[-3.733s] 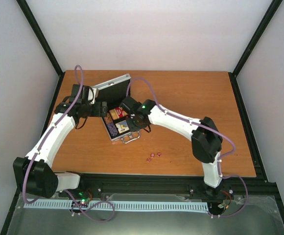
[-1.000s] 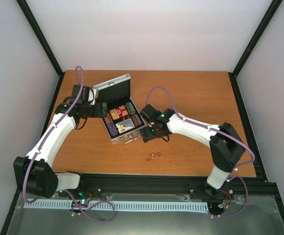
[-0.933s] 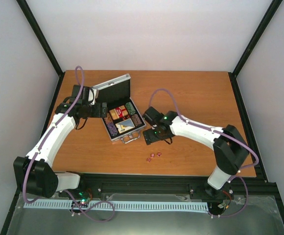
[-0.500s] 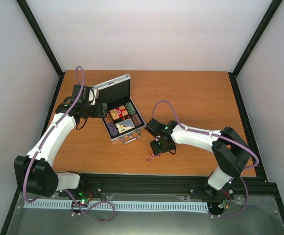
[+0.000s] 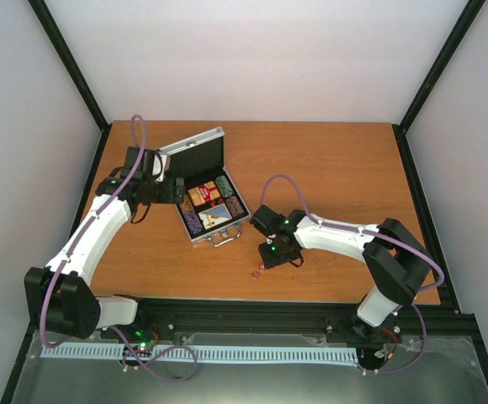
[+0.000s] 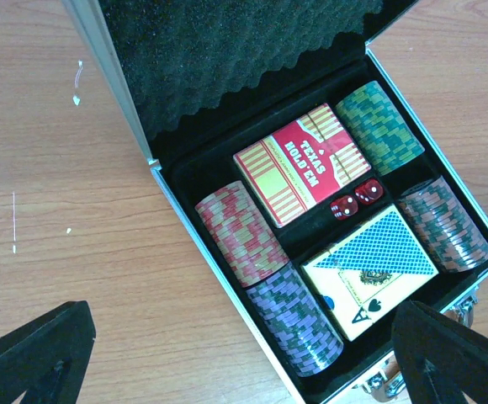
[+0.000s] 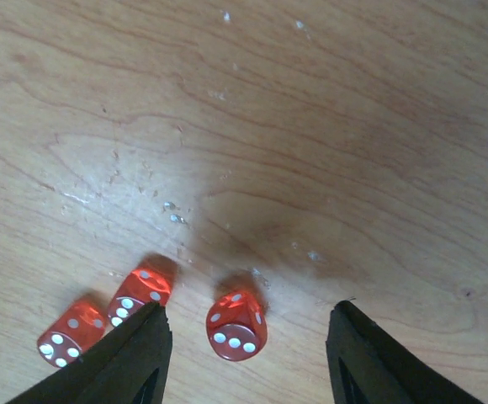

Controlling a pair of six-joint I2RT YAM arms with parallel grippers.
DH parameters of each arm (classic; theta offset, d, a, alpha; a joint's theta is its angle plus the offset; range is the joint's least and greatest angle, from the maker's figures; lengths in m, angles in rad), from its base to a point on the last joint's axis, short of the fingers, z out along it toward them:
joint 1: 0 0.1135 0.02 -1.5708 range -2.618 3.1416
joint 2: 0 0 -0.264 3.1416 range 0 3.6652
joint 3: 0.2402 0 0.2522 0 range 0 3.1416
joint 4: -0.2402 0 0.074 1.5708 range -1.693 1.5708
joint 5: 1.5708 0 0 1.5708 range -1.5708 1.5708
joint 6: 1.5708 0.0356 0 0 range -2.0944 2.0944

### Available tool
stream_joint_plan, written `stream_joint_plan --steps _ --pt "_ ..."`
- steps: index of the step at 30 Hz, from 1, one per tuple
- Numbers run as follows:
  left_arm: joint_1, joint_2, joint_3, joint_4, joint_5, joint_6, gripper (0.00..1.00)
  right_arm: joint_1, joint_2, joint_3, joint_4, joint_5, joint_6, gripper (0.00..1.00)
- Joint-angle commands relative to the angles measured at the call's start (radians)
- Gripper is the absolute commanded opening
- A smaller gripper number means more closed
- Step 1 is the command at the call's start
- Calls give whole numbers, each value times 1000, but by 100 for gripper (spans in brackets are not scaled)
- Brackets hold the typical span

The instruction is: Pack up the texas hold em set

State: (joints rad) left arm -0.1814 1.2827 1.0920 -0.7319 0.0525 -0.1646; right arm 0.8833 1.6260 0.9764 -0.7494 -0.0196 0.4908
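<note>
The silver briefcase (image 5: 198, 154) lies open at the table's left middle, its foam-lined lid (image 6: 227, 59) raised. Inside are a red deck (image 6: 303, 164), a blue-yellow deck (image 6: 370, 269), two red dice (image 6: 355, 200) and chip stacks in green (image 6: 380, 126), red (image 6: 240, 234), purple (image 6: 299, 320) and dark red (image 6: 443, 223). My left gripper (image 5: 175, 187) hovers wide open over the case's left edge, holding nothing. My right gripper (image 7: 248, 362) is low over the table, open, its fingertips (image 7: 126, 362) on either side of one loose red die (image 7: 236, 325) without touching it.
Two more red dice (image 7: 109, 307) lie on the wood just left of the right gripper's left finger. In the top view these loose dice (image 5: 258, 271) sit near the table's front edge (image 5: 269, 296), in front of the case handle (image 5: 223, 238).
My right arm has swung from over the case's right side toward the front edge and come down over the loose dice, its jaws narrowing. The left arm has not moved.
</note>
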Motion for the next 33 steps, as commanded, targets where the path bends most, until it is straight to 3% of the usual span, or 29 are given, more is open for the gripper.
stream_joint_plan --steps 1,4,15,25,33 --pt "6 1 -1 18 -5 5 100 3 17 -25 3 -6 14 51" --pt "7 3 -1 19 -5 5 100 5 17 -28 4 -8 24 46" --pt "7 8 -1 23 -3 5 100 12 55 -33 23 -28 11 45" --pt "7 9 0 20 -5 9 100 16 91 -10 8 -2 14 4" --pt "7 -2 3 13 -8 13 100 16 80 217 -117 61 -12 3"
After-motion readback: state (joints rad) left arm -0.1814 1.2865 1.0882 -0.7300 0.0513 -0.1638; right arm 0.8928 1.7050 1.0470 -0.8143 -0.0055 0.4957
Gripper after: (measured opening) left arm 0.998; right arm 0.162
